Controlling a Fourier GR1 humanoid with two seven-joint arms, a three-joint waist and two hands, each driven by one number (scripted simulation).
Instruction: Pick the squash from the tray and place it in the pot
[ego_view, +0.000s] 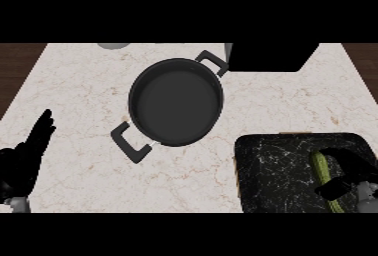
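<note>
Gripping one squash (322, 167) on one tray (273, 175), right hand (353, 175); left hand (29, 150) straight-fingered; one pot (176, 102).

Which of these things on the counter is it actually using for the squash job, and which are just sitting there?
In use:
squash
tray
pot
right hand, at the squash

Just there:
black block behind the pot
grey object at the far edge
left hand, resting open

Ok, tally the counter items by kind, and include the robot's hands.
Black two-handled round pot: 1
Dark marbled rectangular tray: 1
Long green squash: 1
Black hands: 2, left hand and right hand
Total: 5
</note>
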